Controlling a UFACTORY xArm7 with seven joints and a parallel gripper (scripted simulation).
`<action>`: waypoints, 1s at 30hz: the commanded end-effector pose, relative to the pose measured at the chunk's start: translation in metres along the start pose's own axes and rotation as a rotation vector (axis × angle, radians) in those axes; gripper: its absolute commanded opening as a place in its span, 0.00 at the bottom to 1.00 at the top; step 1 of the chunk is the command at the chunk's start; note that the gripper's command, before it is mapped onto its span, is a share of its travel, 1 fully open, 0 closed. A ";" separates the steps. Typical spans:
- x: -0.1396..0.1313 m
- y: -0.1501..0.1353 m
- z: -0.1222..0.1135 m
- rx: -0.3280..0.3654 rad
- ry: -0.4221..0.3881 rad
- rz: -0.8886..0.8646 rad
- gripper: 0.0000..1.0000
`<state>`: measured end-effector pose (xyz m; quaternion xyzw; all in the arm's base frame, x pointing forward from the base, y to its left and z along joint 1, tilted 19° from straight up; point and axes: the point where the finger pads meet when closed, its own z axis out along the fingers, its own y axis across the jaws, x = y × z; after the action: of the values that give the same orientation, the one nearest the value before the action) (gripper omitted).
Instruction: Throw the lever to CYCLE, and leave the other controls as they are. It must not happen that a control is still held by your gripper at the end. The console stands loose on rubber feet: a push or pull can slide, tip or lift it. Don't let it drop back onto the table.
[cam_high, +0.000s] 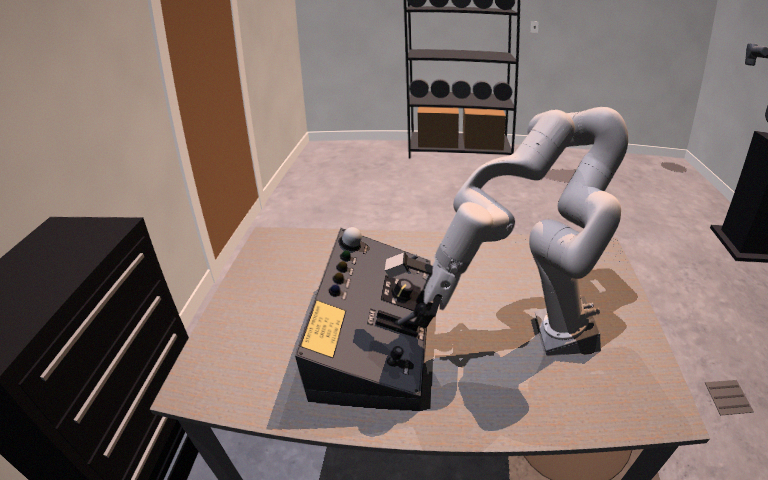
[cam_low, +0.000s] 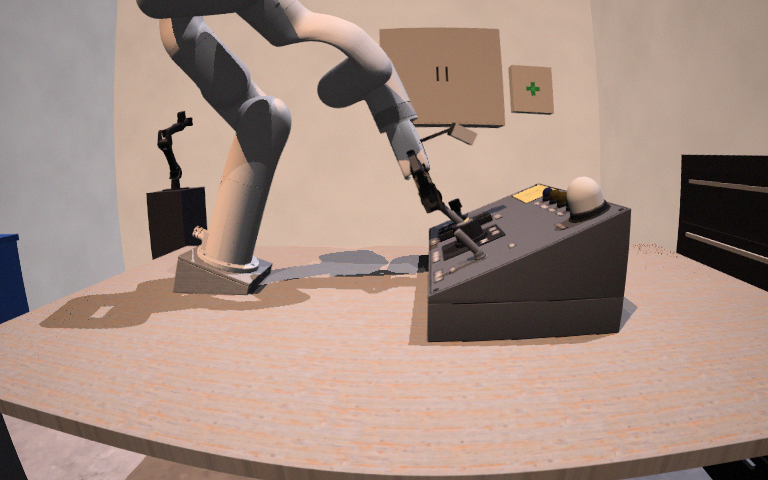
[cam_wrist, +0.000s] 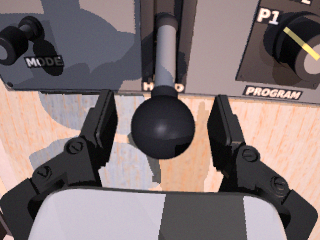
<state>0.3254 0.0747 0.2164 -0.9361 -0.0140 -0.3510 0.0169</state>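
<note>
— What writing reads?
— "MODE", "PROGRAM", "P1", "P2"; the yellow plate (cam_high: 323, 328) seems too blurred.
— The gripper (cam_wrist: 163, 123)?
— Wide open, gripping nothing, straddling the lever (cam_wrist: 163, 127) knob at the console (cam_low: 543, 294) edge.

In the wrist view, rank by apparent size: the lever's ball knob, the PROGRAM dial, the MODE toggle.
1. Lever's ball knob, largest, though nearest the camera, between the open hand's fingers.
2. PROGRAM dial.
3. MODE toggle, smallest, though cut by the frame edge.
</note>
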 end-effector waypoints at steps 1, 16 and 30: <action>0.002 0.000 0.000 0.000 0.003 0.001 0.76; 0.002 0.000 0.000 0.000 0.003 0.001 0.00; 0.002 0.000 0.000 0.000 0.003 0.001 0.00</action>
<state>0.3264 0.0747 0.2159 -0.9361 -0.0139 -0.3510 0.0169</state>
